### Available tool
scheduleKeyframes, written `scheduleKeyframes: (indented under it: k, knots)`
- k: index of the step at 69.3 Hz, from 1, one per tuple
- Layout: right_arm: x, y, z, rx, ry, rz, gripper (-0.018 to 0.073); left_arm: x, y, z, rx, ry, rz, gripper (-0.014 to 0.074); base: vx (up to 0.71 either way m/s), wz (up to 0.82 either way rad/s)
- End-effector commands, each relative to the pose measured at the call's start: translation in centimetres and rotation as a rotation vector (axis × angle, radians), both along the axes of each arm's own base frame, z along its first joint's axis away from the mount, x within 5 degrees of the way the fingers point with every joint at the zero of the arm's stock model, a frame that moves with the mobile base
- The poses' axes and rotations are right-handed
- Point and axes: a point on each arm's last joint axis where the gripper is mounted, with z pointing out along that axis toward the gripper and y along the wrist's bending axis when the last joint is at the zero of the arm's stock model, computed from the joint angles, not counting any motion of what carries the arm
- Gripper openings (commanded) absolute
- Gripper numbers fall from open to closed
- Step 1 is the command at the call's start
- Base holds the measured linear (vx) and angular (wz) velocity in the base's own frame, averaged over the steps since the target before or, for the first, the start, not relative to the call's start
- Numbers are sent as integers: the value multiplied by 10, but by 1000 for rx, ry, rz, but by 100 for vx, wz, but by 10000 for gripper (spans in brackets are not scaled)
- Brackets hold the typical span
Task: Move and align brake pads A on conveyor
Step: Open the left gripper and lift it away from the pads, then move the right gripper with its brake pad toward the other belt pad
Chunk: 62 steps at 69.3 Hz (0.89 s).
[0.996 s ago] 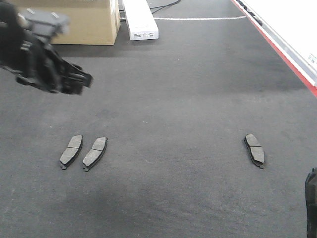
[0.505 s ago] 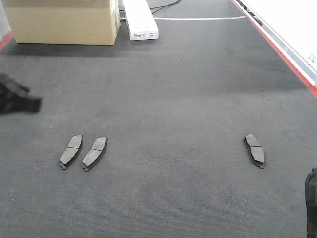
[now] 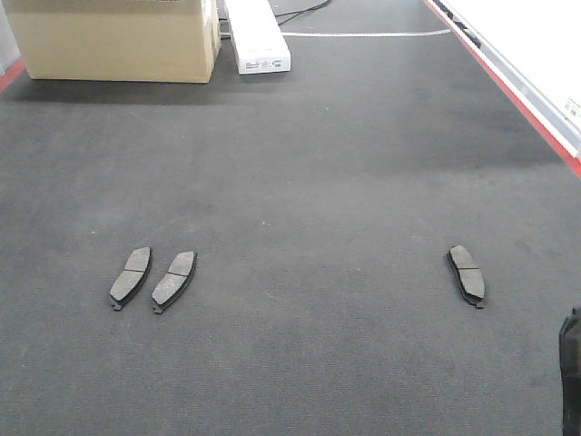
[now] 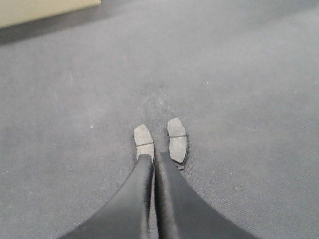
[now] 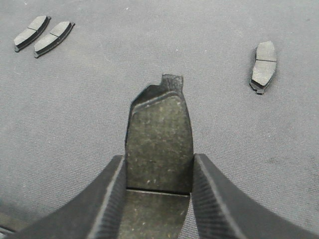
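Two brake pads A (image 3: 132, 275) (image 3: 174, 281) lie side by side, nearly parallel, on the left of the dark conveyor (image 3: 318, 182). A third pad (image 3: 467, 273) lies alone at the right. My left gripper (image 4: 152, 160) is shut and empty, held high and well back from the pair (image 4: 144, 143) (image 4: 177, 139). My right gripper (image 5: 158, 167) is shut on a fourth pad (image 5: 159, 134), held above the belt with its tabbed end pointing away. The right wrist view also shows the pair (image 5: 31, 32) (image 5: 54, 37) and the lone pad (image 5: 263, 66).
A cardboard box (image 3: 118, 41) and a white oblong box (image 3: 257, 36) stand at the belt's far end. A red edge strip (image 3: 526, 113) with a white panel beyond it runs along the right. A dark piece of the right arm (image 3: 570, 372) shows at the bottom right corner.
The left arm has drawn back to the left and left the front view. The three pads on the belt have not moved.
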Motion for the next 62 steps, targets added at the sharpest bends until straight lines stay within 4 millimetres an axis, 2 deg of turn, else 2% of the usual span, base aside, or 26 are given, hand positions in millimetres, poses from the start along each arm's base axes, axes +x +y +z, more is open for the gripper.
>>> scheduleKeyframes:
  k: [1,62]
  knots:
    - [4,1,14,33,-99,-3,-12,0,-1,14,-28,-106,-8,-6,0,0]
    - [4,1,15,34,-102,-3,-12,0,-1,14,-30,-97,-8,-6,0,0]
